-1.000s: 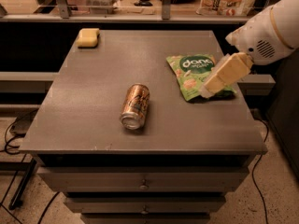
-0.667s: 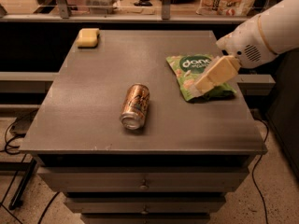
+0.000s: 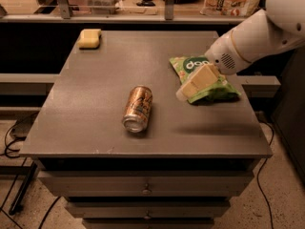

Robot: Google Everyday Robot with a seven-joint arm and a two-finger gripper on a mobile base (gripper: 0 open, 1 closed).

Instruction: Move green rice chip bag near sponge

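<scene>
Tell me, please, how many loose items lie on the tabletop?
3: the sponge at the far-left corner, the drink can on its side near the middle, the green rice chip bag at the right, under the gripper.

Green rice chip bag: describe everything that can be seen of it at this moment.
The green rice chip bag is a crinkly light-green pouch with a dark green round logo in white letters. It lies on the right side of the table, apart from the can and far from the sponge at the back left corner. The gripper is over its left part, hiding the middle.
</scene>
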